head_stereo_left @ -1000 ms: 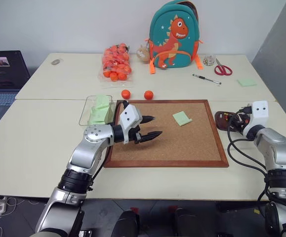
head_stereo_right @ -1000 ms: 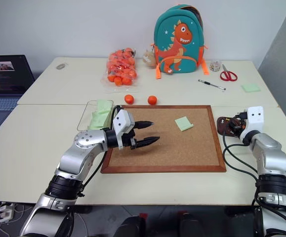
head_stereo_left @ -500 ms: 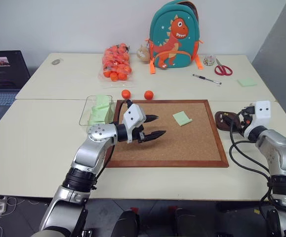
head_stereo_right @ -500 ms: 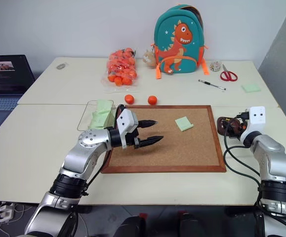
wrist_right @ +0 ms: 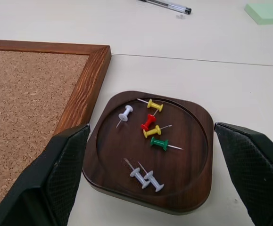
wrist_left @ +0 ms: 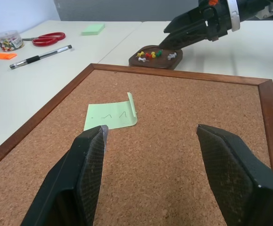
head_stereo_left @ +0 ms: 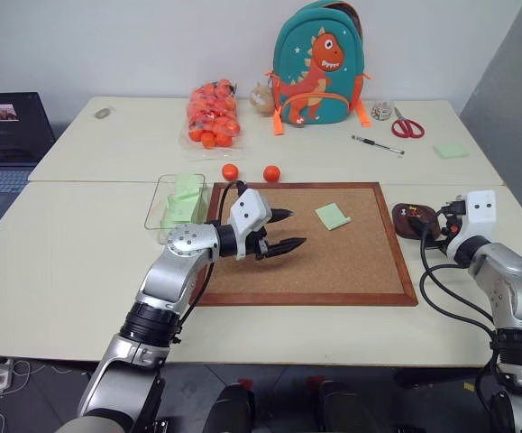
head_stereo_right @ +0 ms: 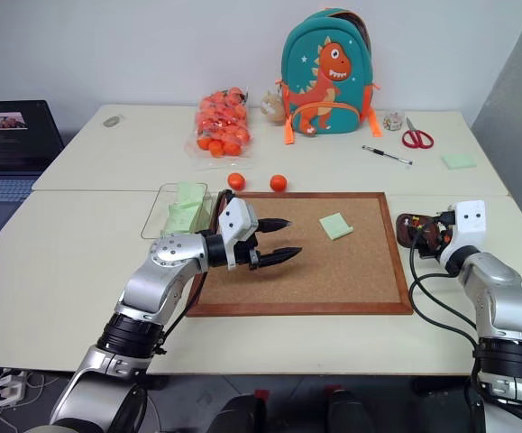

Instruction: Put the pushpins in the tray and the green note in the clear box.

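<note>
The green note (head_stereo_left: 332,216) lies on the corkboard, one edge curled up, also seen from the left wrist (wrist_left: 110,115). My left gripper (head_stereo_left: 295,228) hovers open over the board, short of the note, holding nothing. The clear box (head_stereo_left: 175,200) stands off the board's left edge with pale green paper inside. Right of the board sits the dark wooden tray (wrist_right: 193,117) with several pushpins (wrist_right: 151,123) in it: yellow, red, green and white. My right gripper (wrist_right: 149,141) is open, its fingers spread wide on either side of the tray and holding nothing.
The framed corkboard (head_stereo_left: 333,262) fills the table's middle. Two orange balls (head_stereo_left: 250,172) lie behind it. Farther back are a bag of orange balls (head_stereo_left: 211,115), a backpack (head_stereo_left: 317,63), a pen (head_stereo_left: 377,144), scissors (head_stereo_left: 407,126) and a green pad (head_stereo_left: 450,151). A laptop (head_stereo_left: 4,131) sits far left.
My right gripper has opened wider at the tray. The left gripper stays open over the board, hardly moved.
</note>
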Controlling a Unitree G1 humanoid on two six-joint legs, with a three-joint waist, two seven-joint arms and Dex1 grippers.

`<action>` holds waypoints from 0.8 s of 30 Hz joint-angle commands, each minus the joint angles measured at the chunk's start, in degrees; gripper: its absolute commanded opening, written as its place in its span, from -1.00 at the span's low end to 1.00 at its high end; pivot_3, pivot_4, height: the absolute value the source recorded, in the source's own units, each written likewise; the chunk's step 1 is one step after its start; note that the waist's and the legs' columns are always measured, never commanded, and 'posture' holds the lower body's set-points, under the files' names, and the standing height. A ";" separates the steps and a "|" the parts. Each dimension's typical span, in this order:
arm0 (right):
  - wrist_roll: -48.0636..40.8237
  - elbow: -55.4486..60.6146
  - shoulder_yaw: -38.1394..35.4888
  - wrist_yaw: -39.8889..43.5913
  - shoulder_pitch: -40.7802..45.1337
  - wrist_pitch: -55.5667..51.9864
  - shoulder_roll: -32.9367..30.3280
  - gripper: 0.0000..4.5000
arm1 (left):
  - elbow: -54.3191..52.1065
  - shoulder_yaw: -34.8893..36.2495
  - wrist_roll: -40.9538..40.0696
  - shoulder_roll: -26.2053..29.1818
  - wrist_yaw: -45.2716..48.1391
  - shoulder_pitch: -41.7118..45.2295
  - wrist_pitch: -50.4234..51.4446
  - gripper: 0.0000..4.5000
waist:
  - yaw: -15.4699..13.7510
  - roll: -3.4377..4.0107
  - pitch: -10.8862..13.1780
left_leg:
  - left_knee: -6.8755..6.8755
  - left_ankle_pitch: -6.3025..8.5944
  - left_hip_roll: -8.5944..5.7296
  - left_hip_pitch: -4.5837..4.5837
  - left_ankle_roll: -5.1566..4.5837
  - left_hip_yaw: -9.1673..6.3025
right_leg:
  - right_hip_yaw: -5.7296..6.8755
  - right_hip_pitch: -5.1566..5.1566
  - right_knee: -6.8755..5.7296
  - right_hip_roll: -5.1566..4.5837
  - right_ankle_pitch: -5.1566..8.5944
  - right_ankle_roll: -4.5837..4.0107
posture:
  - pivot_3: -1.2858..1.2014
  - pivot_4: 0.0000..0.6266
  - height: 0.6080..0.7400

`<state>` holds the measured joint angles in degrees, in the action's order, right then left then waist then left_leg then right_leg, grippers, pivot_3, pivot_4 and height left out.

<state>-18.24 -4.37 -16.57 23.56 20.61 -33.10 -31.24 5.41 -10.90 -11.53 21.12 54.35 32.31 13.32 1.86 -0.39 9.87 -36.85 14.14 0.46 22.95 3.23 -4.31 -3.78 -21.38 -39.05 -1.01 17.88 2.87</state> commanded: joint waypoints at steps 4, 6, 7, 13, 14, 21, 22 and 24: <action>-7.91 14.23 -0.48 9.70 -6.89 -4.16 -3.26 0.99 | 5.79 -2.20 3.89 -2.75 -1.69 5.40 -4.84 0.42 | -0.18 0.00 0.00 | 0.00 0.00 -0.03 0.01 0.00 -0.02 | 0.01 0.03 0.02 -0.01 0.00 0.00 | 0.03 -0.52 1.00; -10.55 18.35 -0.21 11.88 -9.26 -6.18 -3.98 0.99 | 8.68 -2.90 5.22 -3.59 -2.09 6.88 -6.46 0.42 | -0.17 -0.02 0.01 | -0.01 0.00 -0.05 0.03 0.00 -0.05 | 0.05 0.04 0.04 -0.02 0.00 0.00 | 0.03 -0.52 1.00; -11.67 20.88 -0.07 12.67 -10.72 -7.15 -4.37 0.99 | 10.81 -3.49 6.23 -4.16 -2.43 7.91 -7.52 0.42 | -0.17 -0.02 0.01 | -0.01 0.00 -0.05 0.03 0.00 -0.04 | 0.03 0.04 0.04 -0.02 0.00 0.01 | 0.03 -0.52 1.00; -12.44 28.48 0.40 13.13 -15.85 -8.80 -6.48 0.99 | 22.87 -6.24 10.16 -8.33 -2.81 14.03 -11.81 0.42 | 0.07 -0.14 0.08 | -0.04 0.00 -0.04 0.02 -0.01 -0.07 | 0.05 0.04 0.02 0.03 0.01 0.02 | 0.03 -0.52 1.00; -12.61 29.12 0.31 13.25 -16.39 -8.83 -6.72 0.99 | 24.77 -6.52 10.81 -9.13 -3.17 15.02 -12.45 0.42 | -0.02 -0.16 0.10 | -0.05 0.00 -0.05 0.02 -0.01 -0.06 | 0.05 0.05 0.02 0.02 0.01 0.02 | 0.03 -0.52 1.00; -16.40 34.42 -0.44 15.76 -19.52 -9.70 -8.34 0.99 | 36.39 -8.29 15.19 -13.90 -5.49 20.39 -15.98 0.42 | 0.02 -0.28 0.17 | -0.03 0.00 -0.09 0.05 -0.01 -0.08 | 0.07 0.04 0.04 0.02 0.01 0.03 | 0.03 -0.52 1.00; -16.82 35.26 -0.34 15.89 -19.74 -9.80 -8.47 0.99 | 38.06 -8.30 15.68 -14.52 -6.00 21.10 -16.42 0.42 | 0.02 -0.28 0.17 | -0.03 0.00 -0.09 0.05 -0.01 -0.08 | 0.06 0.04 0.04 0.02 0.01 0.03 | 0.03 -0.52 1.00; -17.32 36.96 0.19 15.68 -19.87 -10.04 -8.55 0.99 | 41.65 -8.37 16.74 -15.81 -7.34 22.71 -16.90 0.42 | 0.01 -0.29 0.17 | -0.03 0.00 -0.08 0.05 -0.01 -0.08 | 0.06 0.03 0.04 0.02 0.01 0.03 | 0.03 -0.52 1.00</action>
<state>-33.74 28.61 -15.68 38.80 0.66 -43.16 -38.95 44.40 -19.34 3.87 6.50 48.79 52.45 -1.87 1.87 -0.68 10.04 -36.88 14.14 0.37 22.99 3.22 -4.39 -3.72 -21.35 -39.02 -0.99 17.90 2.91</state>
